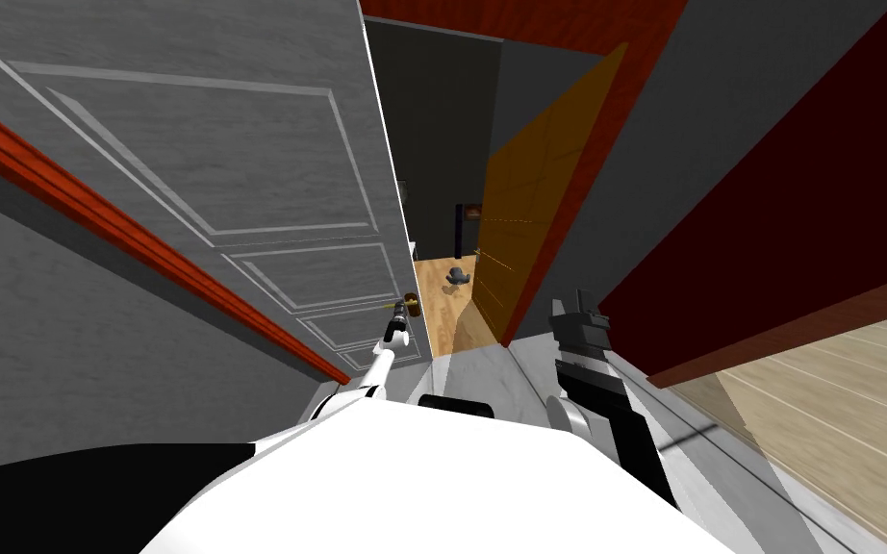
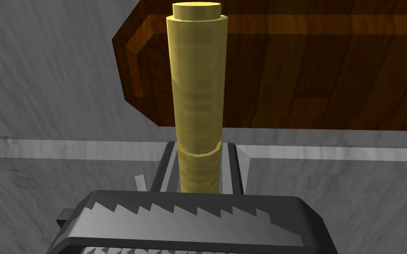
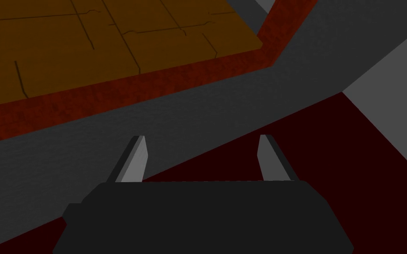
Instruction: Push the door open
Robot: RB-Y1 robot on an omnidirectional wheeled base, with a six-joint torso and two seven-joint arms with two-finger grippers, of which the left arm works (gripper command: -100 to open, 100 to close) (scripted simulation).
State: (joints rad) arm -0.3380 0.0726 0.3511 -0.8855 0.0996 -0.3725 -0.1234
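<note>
Left hand (image 2: 200, 147) clamped on the door handle (image 2: 197, 88), door ajar, the push under way

The grey panelled door (image 1: 240, 173) stands part-open at my left front, with wood floor (image 1: 437, 313) showing through the gap past its free edge. The left hand grips the yellow cylindrical handle by its sides, in front of the brown wooden backplate (image 2: 308, 75). The right hand (image 1: 576, 313) hangs wide at my right, holding nothing. I judge the next move calls for a steady forward drive of the left arm, following the door's arc so the grip does not slip
</note>
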